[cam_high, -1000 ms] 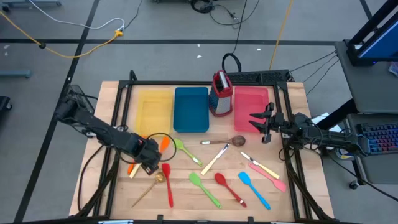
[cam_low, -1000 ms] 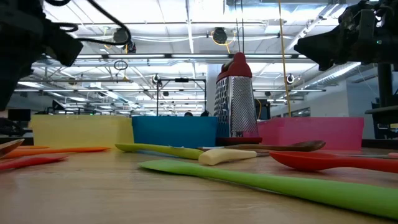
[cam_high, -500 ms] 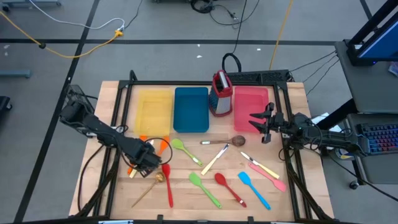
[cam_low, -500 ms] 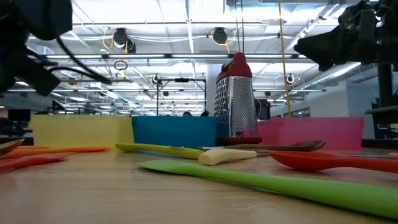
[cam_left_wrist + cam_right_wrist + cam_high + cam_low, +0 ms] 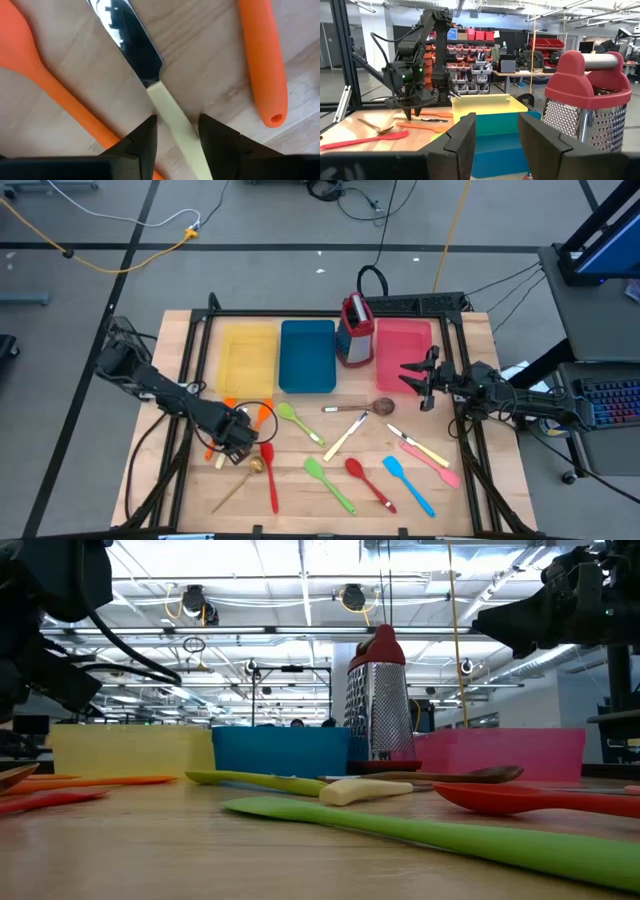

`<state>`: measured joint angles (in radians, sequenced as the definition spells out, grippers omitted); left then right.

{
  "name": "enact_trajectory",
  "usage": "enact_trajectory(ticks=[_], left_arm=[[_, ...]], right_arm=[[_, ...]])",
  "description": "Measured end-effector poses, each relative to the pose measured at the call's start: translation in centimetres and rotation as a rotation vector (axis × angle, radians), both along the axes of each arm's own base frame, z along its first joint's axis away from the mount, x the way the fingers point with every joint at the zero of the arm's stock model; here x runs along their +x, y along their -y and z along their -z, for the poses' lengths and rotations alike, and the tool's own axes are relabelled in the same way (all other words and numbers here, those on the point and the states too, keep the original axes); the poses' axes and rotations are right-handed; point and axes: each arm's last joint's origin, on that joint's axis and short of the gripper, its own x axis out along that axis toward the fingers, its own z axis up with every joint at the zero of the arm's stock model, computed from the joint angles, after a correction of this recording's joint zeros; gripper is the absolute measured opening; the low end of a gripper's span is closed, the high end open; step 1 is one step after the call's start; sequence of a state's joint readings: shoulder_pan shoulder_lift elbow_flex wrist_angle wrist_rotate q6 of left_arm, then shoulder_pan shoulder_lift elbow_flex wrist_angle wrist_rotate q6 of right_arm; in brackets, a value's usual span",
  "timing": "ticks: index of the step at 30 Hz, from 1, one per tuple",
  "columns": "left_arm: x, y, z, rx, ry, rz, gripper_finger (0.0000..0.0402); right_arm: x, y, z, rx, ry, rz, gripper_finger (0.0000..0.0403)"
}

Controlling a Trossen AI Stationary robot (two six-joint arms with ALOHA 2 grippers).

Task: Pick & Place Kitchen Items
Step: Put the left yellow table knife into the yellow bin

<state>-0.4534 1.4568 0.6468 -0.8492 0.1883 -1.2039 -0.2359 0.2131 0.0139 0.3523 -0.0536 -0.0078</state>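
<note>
A knife with a steel blade (image 5: 135, 55) and a cream handle (image 5: 172, 112) lies flat on the wooden table near the left front. It rests between an orange spatula (image 5: 30, 55) and an orange handle (image 5: 262, 60). My left gripper (image 5: 177, 120) points down over it, open, one finger on each side of the cream handle and a gap on both sides. In the high view this gripper (image 5: 236, 442) is in front of the yellow tray. My right gripper (image 5: 412, 378) is held level and open above the table's right side, by the pink tray.
Yellow (image 5: 247, 355), blue (image 5: 307, 355) and pink (image 5: 403, 345) trays line the far side, with a red-topped grater (image 5: 355, 330) between blue and pink. Green (image 5: 298, 422), red (image 5: 270, 475) and blue (image 5: 408, 485) utensils and a wooden spoon (image 5: 358, 407) lie spread over the middle and right front.
My left gripper has sunk toward the table onto the spot between the orange utensils and tipped more steeply downward. My right arm has kept still.
</note>
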Motion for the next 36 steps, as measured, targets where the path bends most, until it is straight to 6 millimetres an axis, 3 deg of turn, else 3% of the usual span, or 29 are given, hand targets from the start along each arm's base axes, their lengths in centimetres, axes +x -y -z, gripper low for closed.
enact_trajectory(ticks=[8,20,36], left_arm=[[0.5,0.2,0.1,-0.015,0.055,0.029,0.0044],[1.4,0.6,-1.8,0.056,0.075,0.04,0.0054],[1.1,0.4,-5.9,0.161,-0.105,0.009,0.0057]], right_arm=[[0.0,0.0,0.0,0.001,-0.004,0.0,0.0141],[0.0,0.0,0.1,0.002,-0.005,0.0,0.0141],[0.0,0.0,0.1,0.002,-0.005,0.0,0.0141]])
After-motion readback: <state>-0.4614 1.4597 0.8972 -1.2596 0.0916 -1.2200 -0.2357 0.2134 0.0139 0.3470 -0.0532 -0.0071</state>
